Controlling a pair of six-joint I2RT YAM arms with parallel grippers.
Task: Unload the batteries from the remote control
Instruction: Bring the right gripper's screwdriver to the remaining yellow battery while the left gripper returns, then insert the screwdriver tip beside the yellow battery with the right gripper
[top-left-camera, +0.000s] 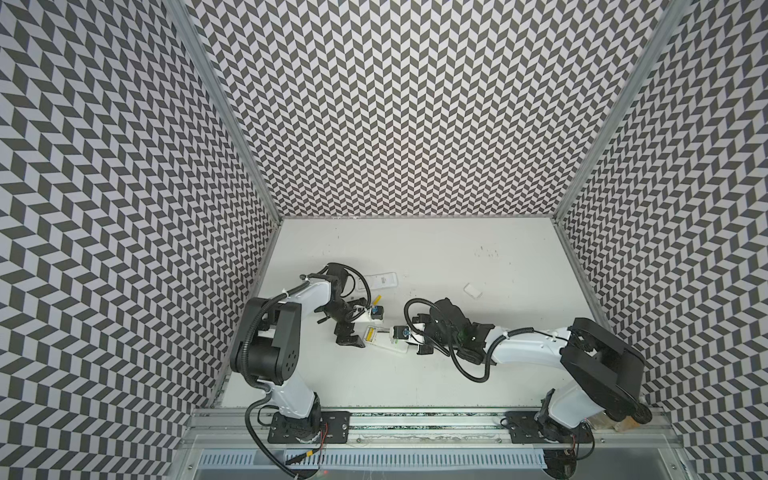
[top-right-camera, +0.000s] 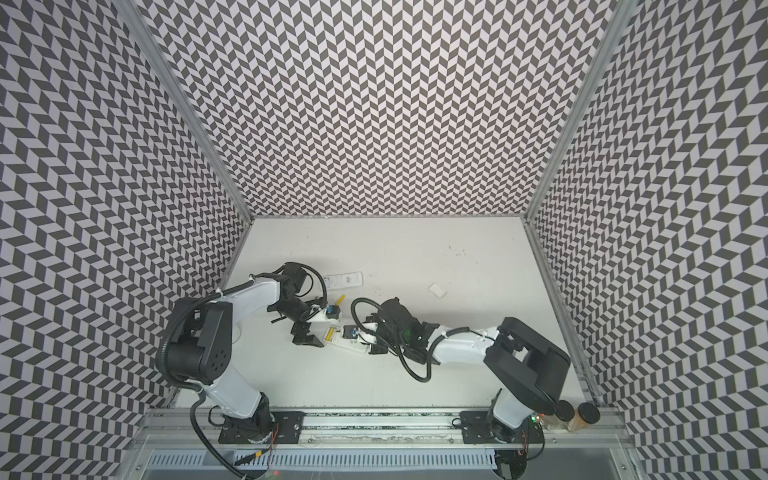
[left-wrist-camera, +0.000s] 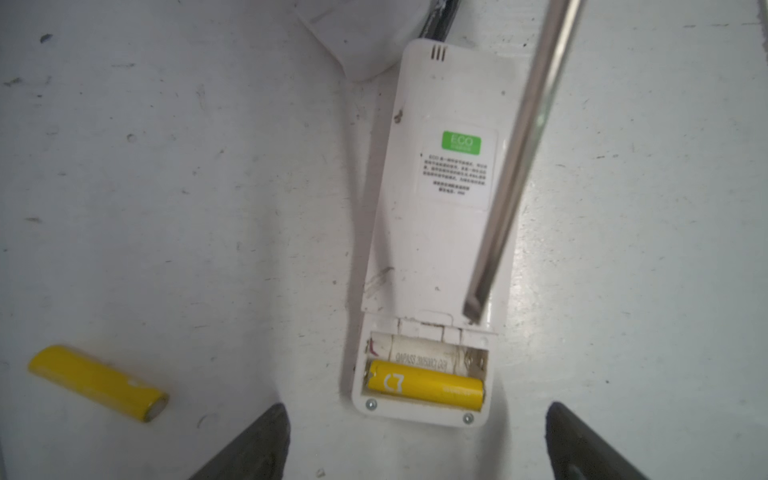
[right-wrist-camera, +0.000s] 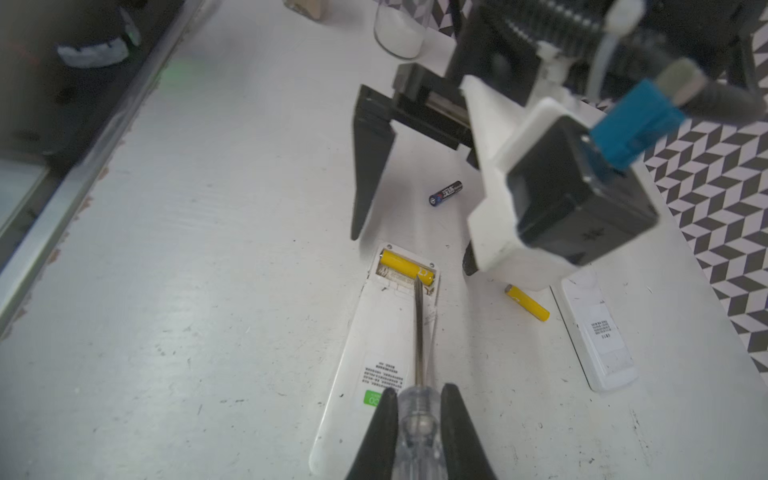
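The white remote control (left-wrist-camera: 432, 249) lies back up with its battery compartment open. One yellow battery (left-wrist-camera: 424, 384) sits in the compartment, and the slot beside it is empty. A second yellow battery (left-wrist-camera: 97, 382) lies loose on the table, and a black battery (right-wrist-camera: 445, 193) lies farther off. My left gripper (left-wrist-camera: 415, 453) is open just off the compartment end of the remote, touching nothing. My right gripper (right-wrist-camera: 419, 392) is shut on the clear handle of a screwdriver (right-wrist-camera: 419, 332). Its tip hovers near the compartment's edge beside the seated battery (right-wrist-camera: 401, 264).
A second white remote (top-left-camera: 384, 280) lies behind the left arm, near the loose yellow battery (top-left-camera: 377, 300). A small white cover (top-left-camera: 473, 290) lies to the right on the table. Patterned walls close in three sides. Two jars (top-right-camera: 586, 413) stand on the front rail at the right.
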